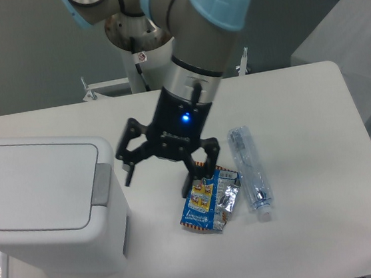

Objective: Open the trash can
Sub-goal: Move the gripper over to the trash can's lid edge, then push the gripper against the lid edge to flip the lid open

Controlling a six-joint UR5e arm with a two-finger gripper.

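The large white boxy plastic trash can [46,208] is sitting at the left of the white counter [317,231], its flat lid lying closed and its grey push-button tab [101,184] facing right. The black two-finger gripper [160,180] is hanging just right of that tab, apart from it, jaws spread wide and holding nothing. A blue crinkled snack packet [206,200] is lying below the gripper, and a clear plastic bottle [250,170] is resting beside the packet.
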